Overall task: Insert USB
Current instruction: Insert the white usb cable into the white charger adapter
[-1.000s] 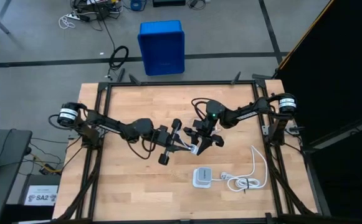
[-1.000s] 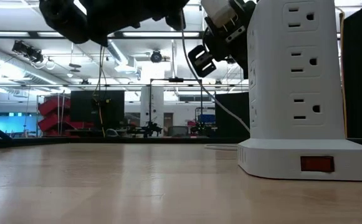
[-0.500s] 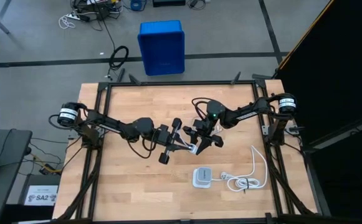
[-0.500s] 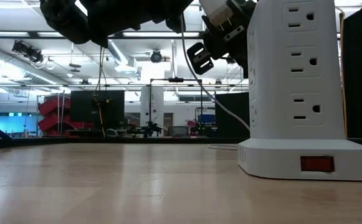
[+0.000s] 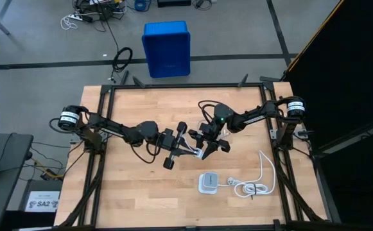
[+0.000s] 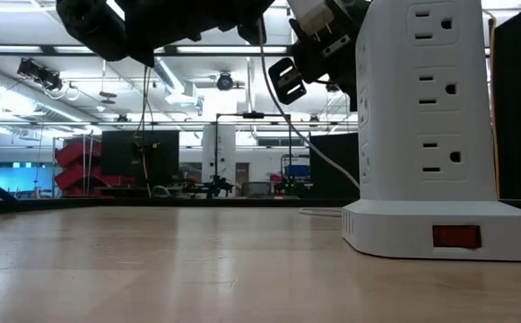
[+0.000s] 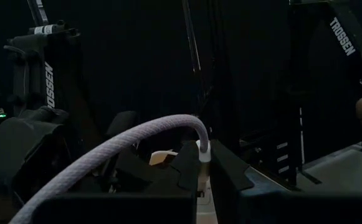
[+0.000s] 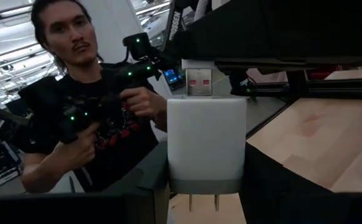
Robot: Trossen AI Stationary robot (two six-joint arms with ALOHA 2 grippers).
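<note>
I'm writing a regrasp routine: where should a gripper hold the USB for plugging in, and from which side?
On the stiff plug ending the USB, approached from the side, across it. The cable bends in a loose arc, so it likely couldn't steer the tip. The left gripper grips there.

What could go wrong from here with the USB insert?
1. The left gripper and right gripper meet in mid-air above the table; nothing braces either, so a slightly off-axis push may jam the plug.
2. The right gripper holds the white cube by its sides; pushing force could slide it.
3. The USB cable arcs stiffly and may twist the plug.
</note>
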